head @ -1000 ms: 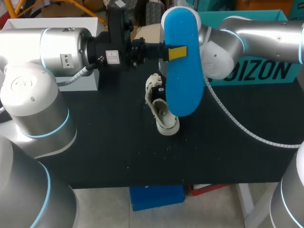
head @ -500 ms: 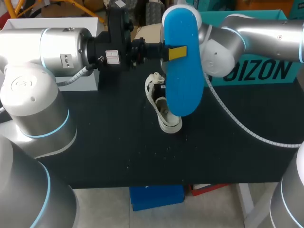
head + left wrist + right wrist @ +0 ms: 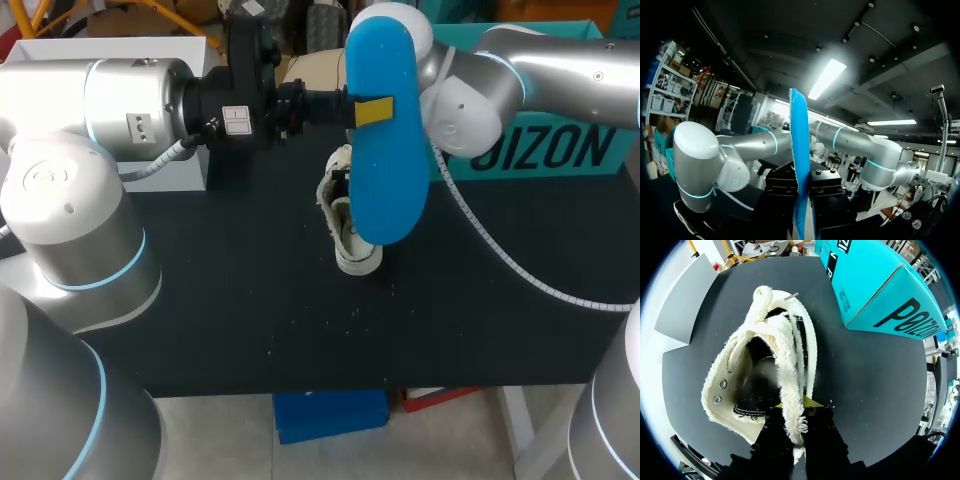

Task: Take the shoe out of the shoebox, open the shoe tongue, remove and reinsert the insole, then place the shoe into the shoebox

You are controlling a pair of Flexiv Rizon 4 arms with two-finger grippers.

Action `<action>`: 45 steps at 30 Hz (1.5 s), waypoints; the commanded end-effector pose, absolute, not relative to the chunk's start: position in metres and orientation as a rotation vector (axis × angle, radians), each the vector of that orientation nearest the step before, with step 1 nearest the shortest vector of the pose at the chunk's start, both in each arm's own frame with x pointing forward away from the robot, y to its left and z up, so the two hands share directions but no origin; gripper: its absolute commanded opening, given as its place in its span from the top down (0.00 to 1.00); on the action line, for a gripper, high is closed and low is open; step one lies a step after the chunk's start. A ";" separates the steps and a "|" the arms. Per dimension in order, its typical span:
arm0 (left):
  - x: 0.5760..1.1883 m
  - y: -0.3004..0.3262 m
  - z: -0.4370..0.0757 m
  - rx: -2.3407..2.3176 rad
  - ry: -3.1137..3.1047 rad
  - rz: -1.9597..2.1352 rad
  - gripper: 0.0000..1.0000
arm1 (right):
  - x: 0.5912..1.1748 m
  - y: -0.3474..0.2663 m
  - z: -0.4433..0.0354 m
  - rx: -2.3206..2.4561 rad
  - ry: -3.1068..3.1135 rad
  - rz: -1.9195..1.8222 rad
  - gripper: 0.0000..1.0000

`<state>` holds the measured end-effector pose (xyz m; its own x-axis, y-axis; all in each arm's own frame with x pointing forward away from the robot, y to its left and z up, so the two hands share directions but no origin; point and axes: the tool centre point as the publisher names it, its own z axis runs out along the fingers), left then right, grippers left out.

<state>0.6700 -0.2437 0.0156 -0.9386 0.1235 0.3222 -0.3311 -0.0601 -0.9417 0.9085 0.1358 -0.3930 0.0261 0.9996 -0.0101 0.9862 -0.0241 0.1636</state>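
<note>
Shoe removal done: cream fleece-lined shoe (image 3: 348, 240) lay outside teal cardboard shoebox (image 3: 545, 150), on black table (image 3: 220, 300), mouth gaping wide; insole removal done too: blue foam insole (image 3: 380, 190) hung upright above shoe, pinched at mid-length by left gripper (image 3: 372, 111); right gripper (image 3: 792, 407) was clamped on shoe's fleecy edge, apparently steadying it; left to do, by my reading: reinsert insole, return shoe to shoebox.

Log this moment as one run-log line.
step: insole out | left gripper: shut on insole, held aloft | right gripper: shut on shoe edge
</note>
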 end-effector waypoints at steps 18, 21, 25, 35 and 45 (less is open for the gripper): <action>0.669 -0.245 0.015 0.225 -1.910 2.074 1.00 | 0.906 0.127 -0.354 2.177 2.097 0.429 0.00; 0.669 -0.245 0.015 0.225 -1.910 2.074 1.00 | 0.903 0.131 -0.338 2.189 2.143 0.506 0.00; 0.669 -0.245 0.015 0.225 -1.910 2.074 1.00 | 0.894 0.149 -0.316 2.123 2.455 0.698 0.00; 0.669 -0.245 0.015 0.225 -1.910 2.074 1.00 | 0.894 0.149 -0.316 2.123 2.455 0.698 0.00; 0.669 -0.245 0.015 0.225 -1.910 2.074 1.00 | 0.884 0.122 -0.305 2.346 2.320 0.867 0.00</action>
